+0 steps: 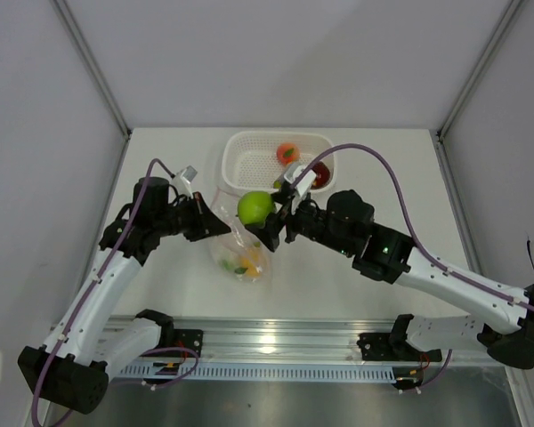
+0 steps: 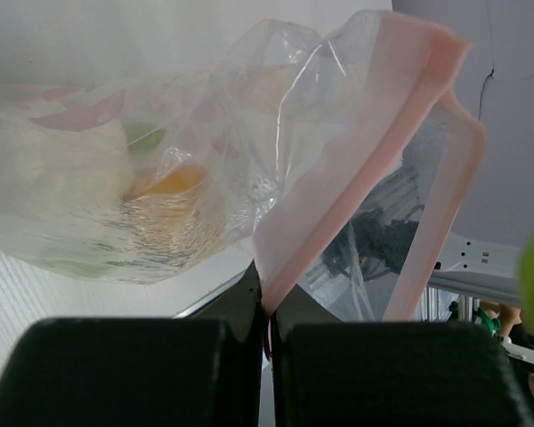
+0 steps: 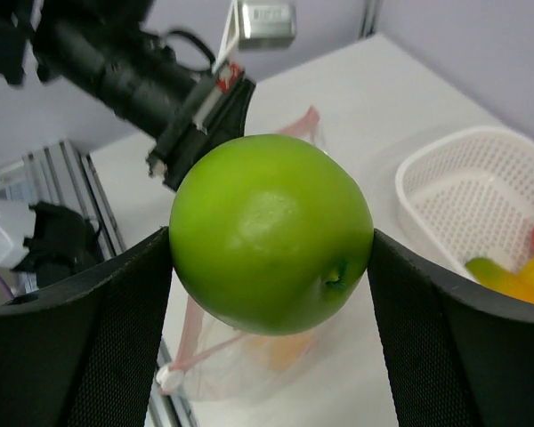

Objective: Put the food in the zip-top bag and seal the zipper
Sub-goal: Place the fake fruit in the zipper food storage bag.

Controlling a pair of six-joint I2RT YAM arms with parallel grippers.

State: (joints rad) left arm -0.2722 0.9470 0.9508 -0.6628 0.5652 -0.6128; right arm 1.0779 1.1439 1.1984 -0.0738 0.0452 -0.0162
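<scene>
My right gripper (image 3: pixel 271 258) is shut on the green apple (image 3: pixel 269 233) and holds it above the open mouth of the zip-top bag (image 1: pixel 238 251); the apple also shows in the top view (image 1: pixel 255 207). My left gripper (image 2: pixel 269 307) is shut on the bag's pink zipper strip (image 2: pixel 356 169) and holds the mouth open. Inside the bag lie an orange-yellow fruit (image 2: pixel 167 182) and the white-green leafy vegetable (image 2: pixel 44 169). The peach (image 1: pixel 288 152), a dark red apple (image 1: pixel 320 172) and yellow fruit (image 3: pixel 527 280) sit in the basket.
The white perforated basket (image 1: pixel 249 151) stands at the back of the table, just behind my right gripper. The metal rail (image 1: pixel 276 342) runs along the near edge. Grey walls close in both sides.
</scene>
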